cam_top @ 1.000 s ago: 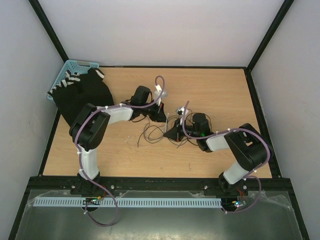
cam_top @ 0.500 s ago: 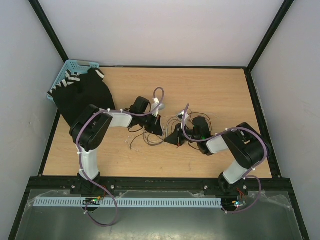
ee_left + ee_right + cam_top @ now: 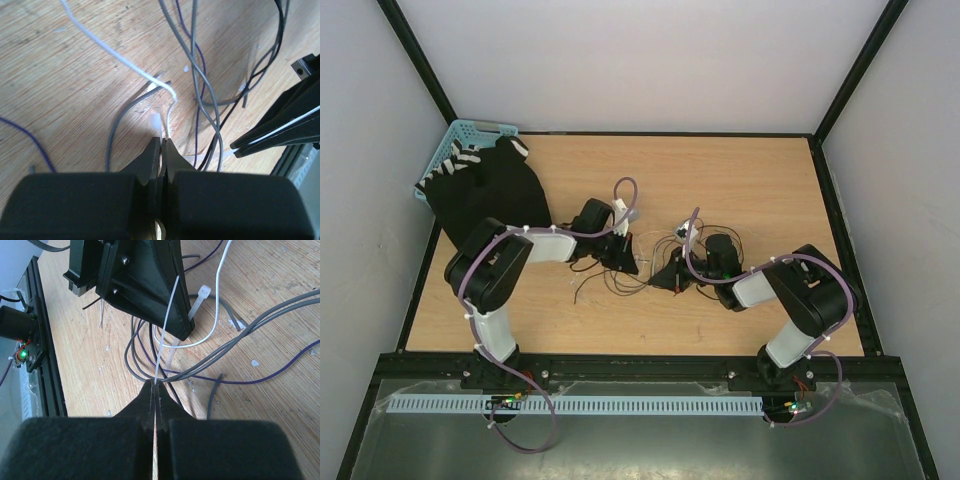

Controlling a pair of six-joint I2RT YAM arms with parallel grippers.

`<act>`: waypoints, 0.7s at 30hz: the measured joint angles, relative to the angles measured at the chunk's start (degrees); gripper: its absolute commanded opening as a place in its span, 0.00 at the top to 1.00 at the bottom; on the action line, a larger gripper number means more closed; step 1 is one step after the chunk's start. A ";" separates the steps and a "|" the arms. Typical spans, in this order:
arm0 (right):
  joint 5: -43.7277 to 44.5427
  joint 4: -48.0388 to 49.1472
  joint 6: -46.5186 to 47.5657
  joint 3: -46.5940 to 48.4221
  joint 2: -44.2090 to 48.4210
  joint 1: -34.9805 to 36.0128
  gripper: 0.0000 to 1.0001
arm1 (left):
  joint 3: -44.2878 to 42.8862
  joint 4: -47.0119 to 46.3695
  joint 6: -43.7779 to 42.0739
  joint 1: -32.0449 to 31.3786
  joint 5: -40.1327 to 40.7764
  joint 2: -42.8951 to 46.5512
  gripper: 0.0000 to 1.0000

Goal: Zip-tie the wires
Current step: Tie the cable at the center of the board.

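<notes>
Right now the wires [image 3: 193, 55] lie in a loose tangle near the middle of the table [image 3: 750, 180], a bit closer to its near edge than to its far edge. They are thin grey, dark and purple strands that loop and cross over each other. Our two grippers sit low over the tangle, tip close to tip. Our left gripper [image 3: 162, 141] is pinched tight on the zip tie [image 3: 202, 292], close to its little square head, which pokes out past the tips. Our right gripper [image 3: 155, 385] is pinched tight on a thin white strip [image 3: 168, 322]. We think that strip is the tail of the same tie, but we cannot tell for sure. The wires do not look bundled yet, so we think we are at the looping part. The tie must go round the wires, and then its tail must slide into the head. To do this well, we should move slowly and hold on tight, because the tie is thin and slippery. We should scoop every strand inside the loop and leave none outside. We should hold the head steady, keep the strip flat with no twist, and aim the tail right at the small slot. We should also take care that our grippers do not bump.
</notes>
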State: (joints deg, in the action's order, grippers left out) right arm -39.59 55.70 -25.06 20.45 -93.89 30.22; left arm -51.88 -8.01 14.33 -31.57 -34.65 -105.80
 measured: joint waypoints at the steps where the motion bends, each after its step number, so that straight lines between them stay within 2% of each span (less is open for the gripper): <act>1: 0.00 0.00 -0.07 -0.02 0.00 0.00 1.00 | 0.35 0.04 0.35 0.00 0.96 0.57 1.00; 9: -0.26 0.52 -0.68 -0.11 0.00 0.00 1.00 | 3.32 -0.74 0.70 0.11 6.16 4.61 1.00; 21: -2.25 2.97 -0.90 -0.24 0.00 0.24 1.00 | 4.59 -7.91 -3.08 -0.07 6.32 9.88 1.00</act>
State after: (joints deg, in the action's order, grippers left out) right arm -41.85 58.67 -25.96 20.21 -93.89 30.46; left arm -47.29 -15.92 11.25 -31.64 -28.34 -95.92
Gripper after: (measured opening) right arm 0.009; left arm 0.001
